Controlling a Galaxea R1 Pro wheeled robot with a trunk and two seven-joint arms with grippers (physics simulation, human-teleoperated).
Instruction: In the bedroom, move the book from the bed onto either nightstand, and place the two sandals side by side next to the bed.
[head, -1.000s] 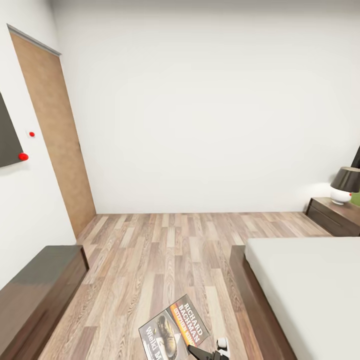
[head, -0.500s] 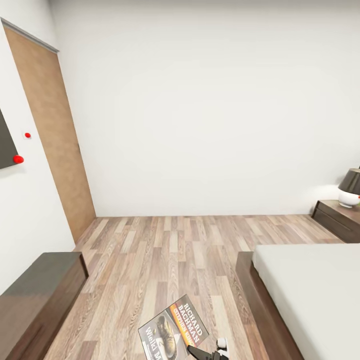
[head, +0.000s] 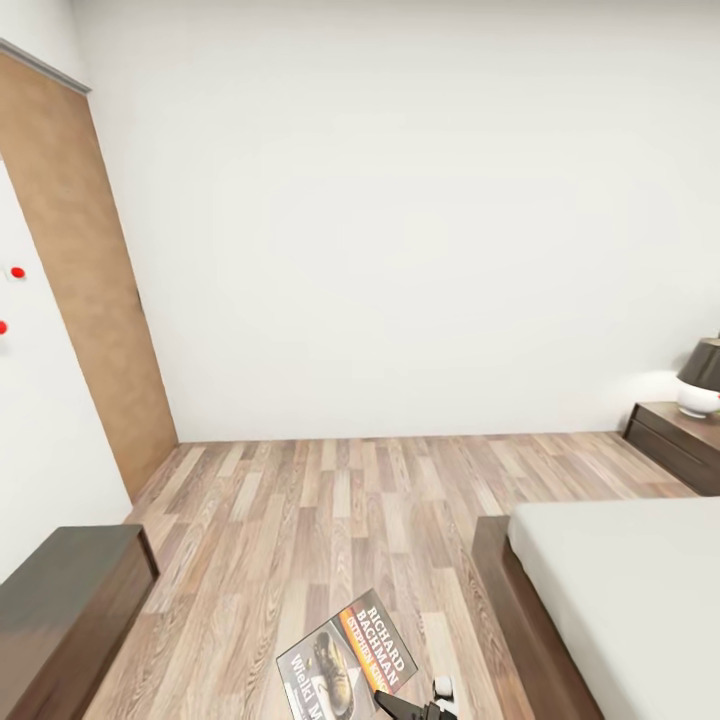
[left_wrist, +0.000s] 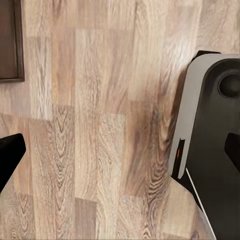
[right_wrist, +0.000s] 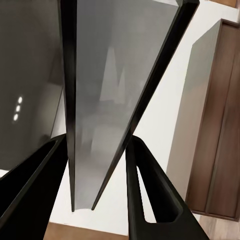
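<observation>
Camera view shifted since earlier frames: door, bench slide left; things themselves unmoved. Right gripper (right_wrist: 95, 175) closed on book (head: 347, 660), carried over floor beside bed (head: 620, 580). Left gripper (left_wrist: 120, 155) apparently open, empty. Nightstand (head: 675, 445) ahead right, well apart; transit phase.

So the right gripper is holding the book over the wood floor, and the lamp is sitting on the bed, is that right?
Not quite. The lamp stands on the nightstand beyond the bed, not on the bed; the head view shows this. The rest holds: the right gripper has the book over the wood floor.
</observation>
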